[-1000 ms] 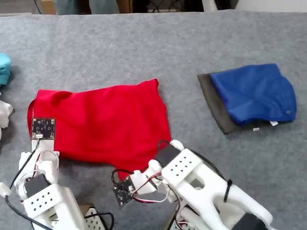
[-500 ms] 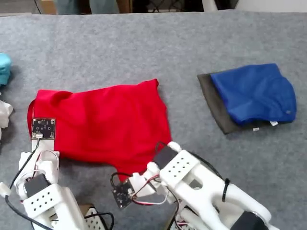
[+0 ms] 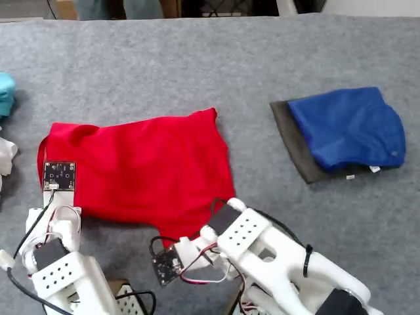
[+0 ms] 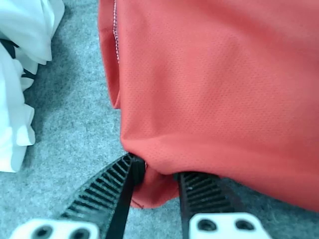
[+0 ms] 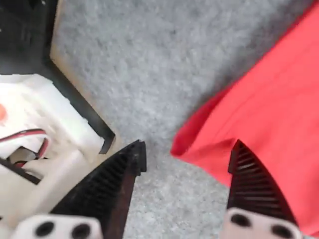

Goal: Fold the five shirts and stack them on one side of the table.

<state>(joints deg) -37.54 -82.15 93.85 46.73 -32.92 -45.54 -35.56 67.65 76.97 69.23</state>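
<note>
1. Folding of the red shirt (image 3: 138, 164) is in hand. It lies flat, with its near edge at both sets of fingers and the cloth spreading ahead of them.
2. Left gripper (image 4: 158, 169) pinches a hem corner between its fingers. Right gripper (image 5: 189, 147) is spread, with a red corner in the gap, ungripped.
3. Next, I judge, the right must close on that corner; then both lift the edge and carry it over.
4. Long axis runs from one gripper's fingers to the other's. I cannot tell which end is the collar.

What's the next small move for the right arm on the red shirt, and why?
Probably close the jaws of the right arm: they stand open around a corner of the red shirt, while those of the left arm seem to pinch another corner.
</note>
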